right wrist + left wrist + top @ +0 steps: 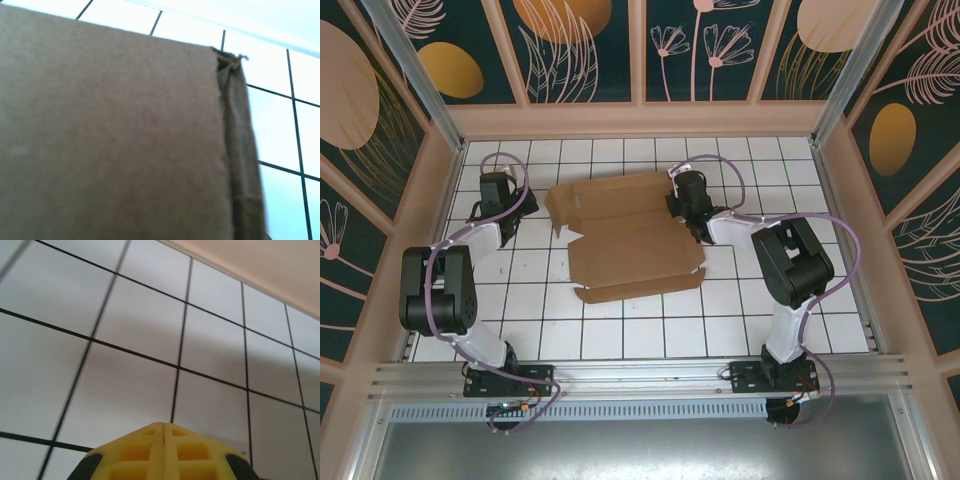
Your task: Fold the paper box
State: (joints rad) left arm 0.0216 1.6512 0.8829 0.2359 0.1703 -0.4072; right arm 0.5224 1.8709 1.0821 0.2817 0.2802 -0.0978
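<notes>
- At the middle of the tiled table (pixel 620 335), the paper box (pixel 630 240) lies partly folded.
- At its ten o'clock, apart: left hand (pixel 163 435), clenched on nothing.
- At two o'clock: right hand (pixel 682 207) at the box's edge; grip I cannot tell.

In your right wrist view the paper box (pixel 110 130) runs off the left and bottom edges, so you cannot see how far that panel extends. The narrow flap (pixel 242 150) along the box's right side smears into blur lower down. From above, the right gripper (pixel 685 207) sits at the box's right edge, its fingers tucked under the wrist and too small to judge as spread or pinched. The surface (pixel 620 325) directly under the box is covered. In the left wrist view, the left gripper (pixel 163 432) has its yellow fingers (pixel 140 452) cut by the bottom edge just below their touching tips, and the grid lines (pixel 75 385) are blurred.
</notes>
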